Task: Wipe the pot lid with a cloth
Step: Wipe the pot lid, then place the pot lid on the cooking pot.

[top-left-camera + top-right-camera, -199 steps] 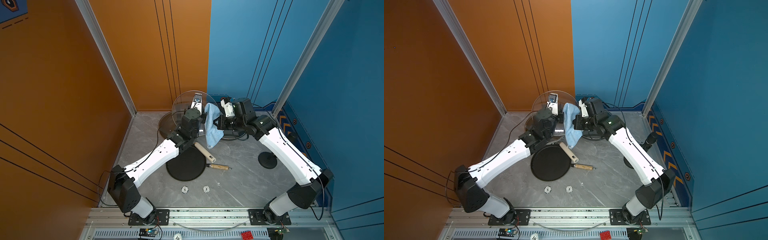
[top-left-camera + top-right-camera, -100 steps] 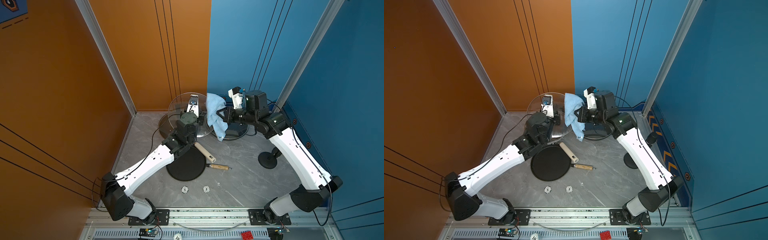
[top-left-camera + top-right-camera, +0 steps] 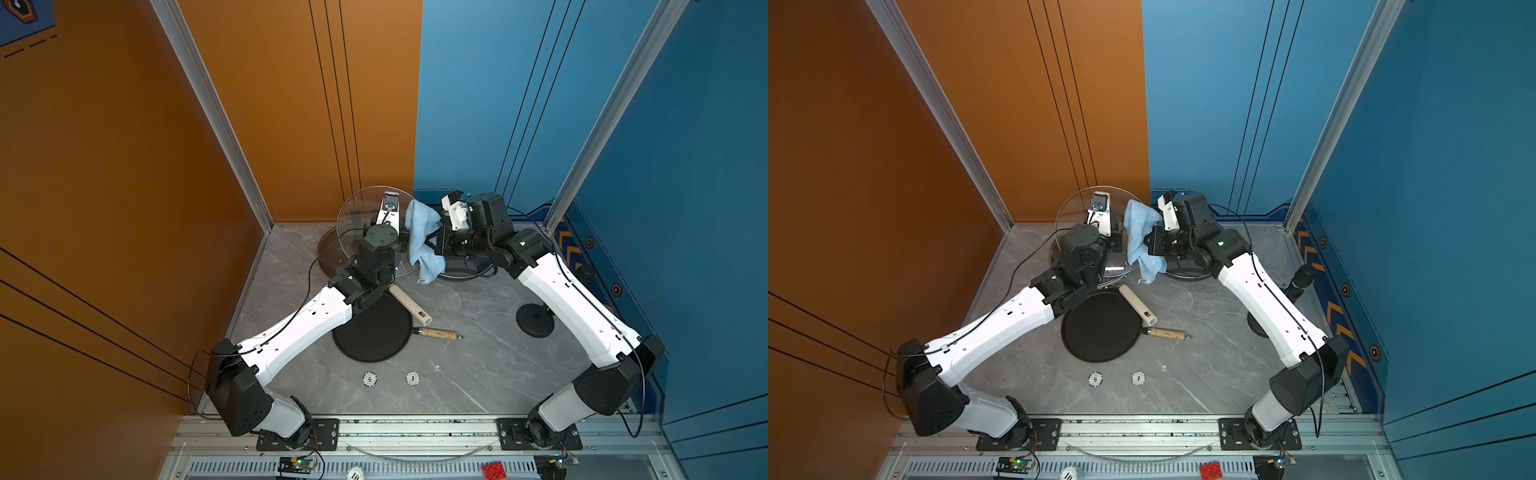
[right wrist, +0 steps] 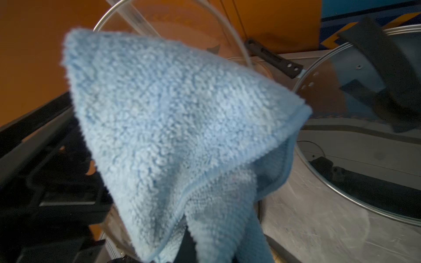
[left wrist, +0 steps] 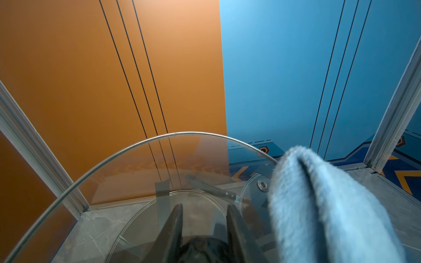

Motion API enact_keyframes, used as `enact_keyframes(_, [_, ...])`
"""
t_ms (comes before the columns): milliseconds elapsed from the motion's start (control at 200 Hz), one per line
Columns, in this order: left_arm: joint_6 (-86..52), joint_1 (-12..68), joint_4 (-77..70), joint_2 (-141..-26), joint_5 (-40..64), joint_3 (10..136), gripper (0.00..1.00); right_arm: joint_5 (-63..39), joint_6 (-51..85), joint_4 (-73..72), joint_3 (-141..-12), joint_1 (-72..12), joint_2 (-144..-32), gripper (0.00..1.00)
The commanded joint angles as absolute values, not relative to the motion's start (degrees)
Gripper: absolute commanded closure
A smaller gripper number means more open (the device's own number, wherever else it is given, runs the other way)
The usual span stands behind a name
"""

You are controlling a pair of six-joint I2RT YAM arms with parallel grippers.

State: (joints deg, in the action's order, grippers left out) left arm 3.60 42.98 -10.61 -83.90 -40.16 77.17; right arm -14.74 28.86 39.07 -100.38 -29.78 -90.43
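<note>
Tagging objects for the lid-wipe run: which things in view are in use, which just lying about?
In use: glass lid in left gripper; blue cloth in right gripper.
Lying about: black pan, spare lids, two chips, black stand, red brick.

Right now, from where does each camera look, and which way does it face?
Top views: high above the front edge, looking down on the table; left arm and right arm show.
Left wrist: behind its fingers, looking through the lid toward the back walls.
Right wrist: faces the cloth, which covers its fingers.
Shared: all views show lid and cloth.
</note>
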Motion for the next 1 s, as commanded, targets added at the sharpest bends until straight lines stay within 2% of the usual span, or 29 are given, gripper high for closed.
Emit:
enact_keyframes(0, [3.17, 42.56, -17.34, -79.42, -43.52, 76.59, 0.67, -5.58, 27.12, 44.64, -100.1, -26.09, -90.73, 1.0])
enact_keyframes(200, [2.79, 42.57, -15.14, -76.68, -45.21, 74.08, 0.67, -4.65, 27.04, 44.65, -100.62, -21.57, -88.84, 1.0])
enact_keyframes(315, [1.25, 42.39, -13.96, -75.46, -45.49, 72.66, 0.67, -9.29, 27.77, 43.43, -102.29, -21.14, -88.04, 1.0])
enact_keyframes(445, [0.31, 42.25, -13.8, -76.24, -45.06, 72.86, 0.67, -16.36, 28.26, 37.98, -101.86, -25.18, -86.72, 1.0])
enact_keyframes(611, [-2.83, 41.09, -10.66, -75.97, -44.28, 72.47, 0.67, -14.61, 29.26, 35.71, -101.2, -28.82, -85.8, 1.0])
enact_keyframes(736, [-7.93, 39.51, -10.37, -74.28, -44.35, 69.62, 0.68, -20.78, 32.66, 30.56, -99.37, -29.59, -85.92, 0.99])
enact_keyframes(906, [-13.74, 38.14, -10.28, -74.27, -44.77, 68.84, 0.68, -31.74, 37.3, 22.39, -99.93, -34.81, -91.0, 0.99])
enact_keyframes(996, [-19.78, 36.06, -10.37, -74.16, -43.93, 68.96, 0.68, -32.18, 34.69, 27.16, -104.38, -37.28, -94.98, 0.99])
